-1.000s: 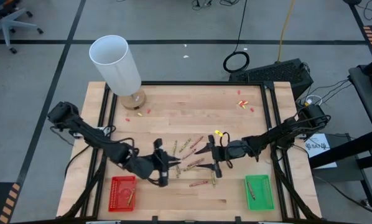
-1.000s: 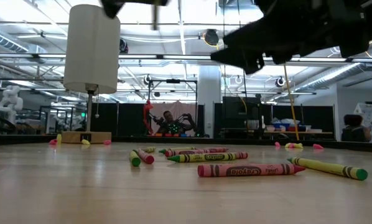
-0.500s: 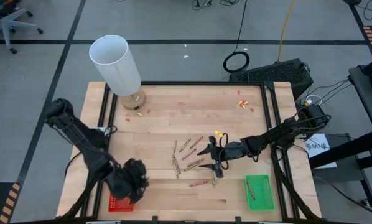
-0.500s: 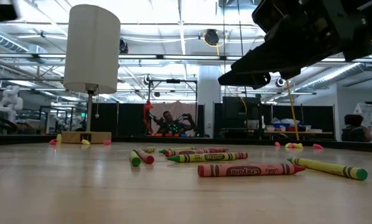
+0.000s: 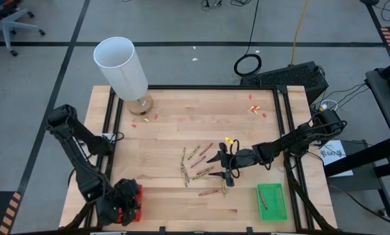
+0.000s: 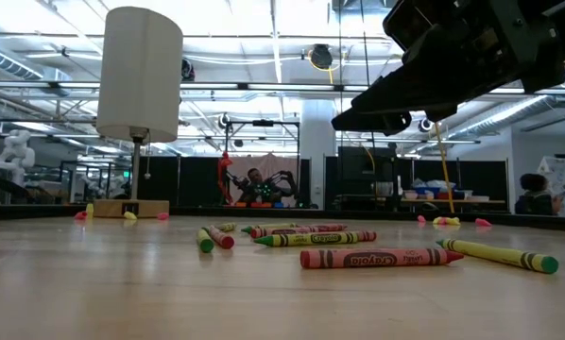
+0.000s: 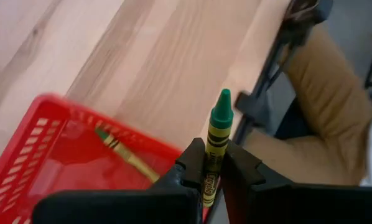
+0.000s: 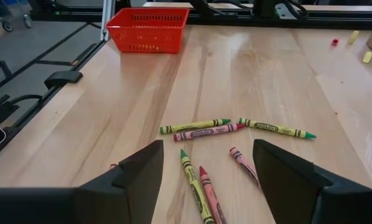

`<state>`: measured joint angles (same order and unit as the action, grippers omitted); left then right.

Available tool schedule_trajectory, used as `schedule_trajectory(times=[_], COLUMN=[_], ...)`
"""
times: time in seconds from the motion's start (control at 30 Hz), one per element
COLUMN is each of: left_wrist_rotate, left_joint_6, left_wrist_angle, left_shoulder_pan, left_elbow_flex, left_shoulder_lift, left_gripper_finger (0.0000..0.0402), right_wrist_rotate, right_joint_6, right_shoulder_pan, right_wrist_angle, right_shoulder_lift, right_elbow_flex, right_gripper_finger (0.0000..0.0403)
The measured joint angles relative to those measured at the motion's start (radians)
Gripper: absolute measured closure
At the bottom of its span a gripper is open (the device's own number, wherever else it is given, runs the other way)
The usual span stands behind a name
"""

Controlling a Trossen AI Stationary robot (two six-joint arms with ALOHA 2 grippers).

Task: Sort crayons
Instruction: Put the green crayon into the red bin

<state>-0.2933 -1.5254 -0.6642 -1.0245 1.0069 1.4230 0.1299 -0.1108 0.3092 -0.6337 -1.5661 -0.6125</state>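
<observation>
Now the left gripper (image 7: 214,168) is pinching a green-tipped crayon (image 7: 215,143), its long axis running straight out ahead of the fingers, while the red tray (image 7: 43,155) lies just beside and below, already holding one crayon (image 7: 127,155). Judging by this, the release needs only a short shift toward the tray; the right gripper (image 8: 201,165), fingers spread, hovers above the loose crayons (image 8: 201,130)

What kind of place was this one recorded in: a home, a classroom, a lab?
Most likely a robotics lab or workshop. The low view shows exposed ceiling trusses and equipment racks behind the wooden table; the high view shows cables on a taped concrete floor.
</observation>
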Motion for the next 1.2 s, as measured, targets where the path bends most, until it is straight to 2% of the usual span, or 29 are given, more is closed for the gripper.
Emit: schedule_trajectory(times=[0.27, 0.47, 0.83, 1.2], left_wrist_rotate=[0.013, 0.079, 0.109, 0.099], left_joint_6=[-0.090, -0.201, -0.335, -0.313], left_wrist_angle=[-0.011, -0.029, -0.116, -0.113], left_shoulder_pan=[-0.026, -0.025, -0.045, -0.044], left_elbow_flex=[0.000, 0.000, 0.000, 0.000], left_shoulder_lift=[0.077, 0.118, 0.130, 0.130], left_gripper_finger=[0.0371, 0.0371, 0.0368, 0.0309], right_wrist_rotate=[0.000, 0.000, 0.000, 0.002], right_joint_6=[-0.006, -0.016, -0.012, 0.003], right_shoulder_pan=[0.000, 0.000, 0.000, 0.007], right_wrist_angle=[0.003, 0.003, 0.003, -0.004], right_shoulder_lift=[0.000, 0.000, 0.000, 0.000], right_elbow_flex=[0.000, 0.000, 0.000, 0.000], right_gripper_finger=[0.0172, 0.0172, 0.0172, 0.0171])
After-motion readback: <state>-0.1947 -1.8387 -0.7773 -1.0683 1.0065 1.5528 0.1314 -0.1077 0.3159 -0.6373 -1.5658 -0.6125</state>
